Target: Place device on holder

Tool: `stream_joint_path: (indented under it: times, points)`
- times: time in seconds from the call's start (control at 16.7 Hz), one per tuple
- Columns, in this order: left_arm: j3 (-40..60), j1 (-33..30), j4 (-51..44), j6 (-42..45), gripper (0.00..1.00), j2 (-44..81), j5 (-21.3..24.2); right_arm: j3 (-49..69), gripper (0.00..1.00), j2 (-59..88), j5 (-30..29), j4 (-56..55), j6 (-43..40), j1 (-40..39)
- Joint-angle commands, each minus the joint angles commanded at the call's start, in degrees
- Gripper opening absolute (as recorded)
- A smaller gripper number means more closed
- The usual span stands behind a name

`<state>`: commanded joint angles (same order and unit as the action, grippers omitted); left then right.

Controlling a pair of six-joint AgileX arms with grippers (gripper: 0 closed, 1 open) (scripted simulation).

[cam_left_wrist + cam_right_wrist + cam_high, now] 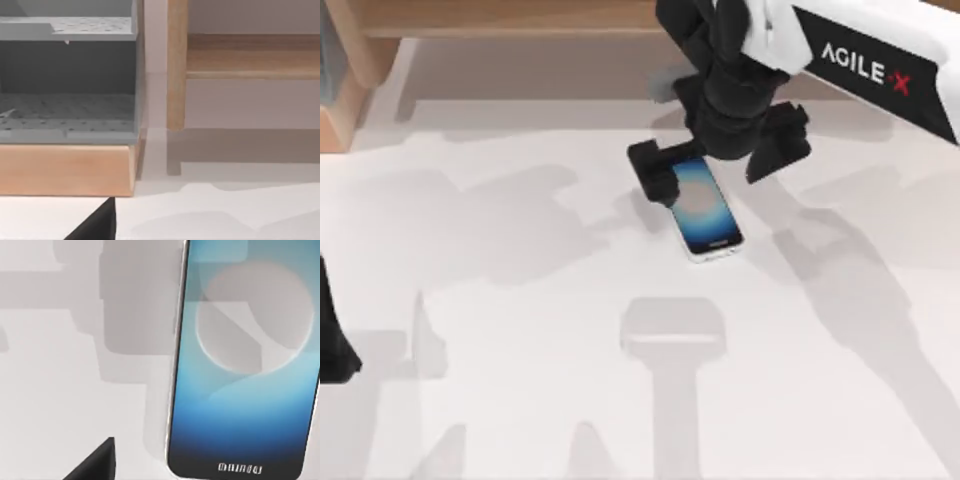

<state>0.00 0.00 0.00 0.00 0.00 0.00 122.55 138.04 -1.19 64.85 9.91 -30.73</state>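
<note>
Over far end of device, R gripper hovering, fingers spread wide, nothing clamped. Device lying flat on table, up-table from white holder. Step: grasp approach. Next: descending, straddling edges, closing. L arm parked well left of device.

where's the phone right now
In the top view the phone lies flat on the white table, just right of centre, directly under the right end effector.

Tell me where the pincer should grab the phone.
Grip the phone across its two long edges, coming straight down from above. It lies flat and face up on the table, thin, so only its narrow width fits between the right pincer fingers.
</note>
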Motion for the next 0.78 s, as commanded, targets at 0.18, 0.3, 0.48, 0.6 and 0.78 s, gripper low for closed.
stream_joint_path:
  times: [0.18,0.3,0.48,0.6,0.78]
  points:
    - [0.00,0.00,0.00,0.00,1.00,0.00,0.00,6.87,1.00,4.29,-1.25,1.97,2.73,0.26]
    - [0.00,0.00,0.00,0.00,1.00,0.00,0.00,9.37,1.00,5.56,-1.75,2.58,3.81,0.45]
    - [0.00,0.00,0.00,0.00,1.00,0.00,0.00,9.98,1.00,5.83,-1.88,2.71,4.09,0.50]
    - [0.00,0.00,0.00,0.00,1.00,0.00,0.00,9.98,1.00,5.83,-1.88,2.71,4.09,0.50]
    - [0.00,0.00,0.00,0.00,1.00,0.00,0.00,9.38,1.00,6.45,-1.89,1.62,4.10,0.50]
